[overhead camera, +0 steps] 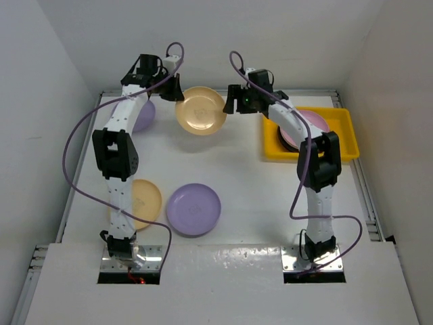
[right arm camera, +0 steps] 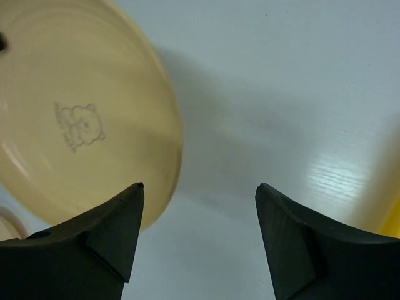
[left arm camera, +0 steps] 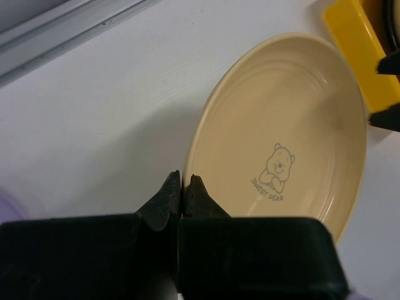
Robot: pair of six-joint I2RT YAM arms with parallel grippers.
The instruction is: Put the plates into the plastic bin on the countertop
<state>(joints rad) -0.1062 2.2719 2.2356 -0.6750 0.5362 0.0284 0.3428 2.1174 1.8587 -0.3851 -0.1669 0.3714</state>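
Observation:
My left gripper (overhead camera: 177,91) is shut on the left rim of a pale yellow-orange plate (overhead camera: 201,110) with a bear print, holding it tilted high above the white countertop (overhead camera: 243,183). In the left wrist view the closed fingertips (left arm camera: 182,181) pinch the plate's edge (left arm camera: 281,125). My right gripper (overhead camera: 231,101) is open and empty beside the plate's right rim; in the right wrist view (right arm camera: 200,187) the plate (right arm camera: 81,106) lies by its left finger. The yellow plastic bin (overhead camera: 342,115) holds a pink plate (overhead camera: 308,125) on top of a darker-rimmed one.
A lavender plate (overhead camera: 193,208) and a second yellow-orange plate (overhead camera: 145,200) lie at the front left, the latter partly behind the left arm. Another lavender plate (overhead camera: 145,116) lies at the back left, half hidden. White walls stand around the countertop.

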